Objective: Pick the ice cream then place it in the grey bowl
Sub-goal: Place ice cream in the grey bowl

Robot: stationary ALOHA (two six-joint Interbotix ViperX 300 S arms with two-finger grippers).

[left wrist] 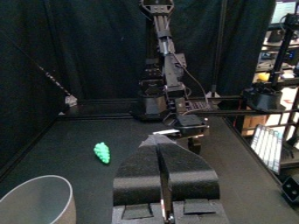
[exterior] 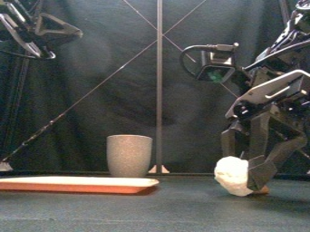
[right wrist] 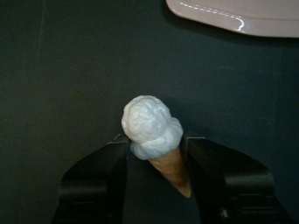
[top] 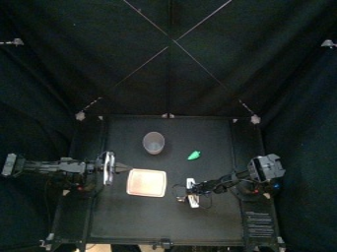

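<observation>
Top view: the ice cream (top: 196,201) lies on the desk (top: 132,212) under the right gripper (top: 198,193), at 5 o'clock from the grey bowl (top: 154,144); the left gripper (top: 113,165) rests at the bowl's 8 o'clock. Right wrist view: the open fingers (right wrist: 103,179) flank the cone, the scoop jutting beyond them, so a pinch on the taper could well squirt it forward. Left wrist view: that gripper's fingers are pressed together, empty

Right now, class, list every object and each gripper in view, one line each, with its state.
Ice cream: lying on the table, not lifted.
Right gripper: jaws open, one each side of the ice cream.
Left gripper: jaws shut, empty.
Grey cup: upright, nothing seen inside.
Pink tray: flat, bare.
Green toy: lying loose on the table.
</observation>
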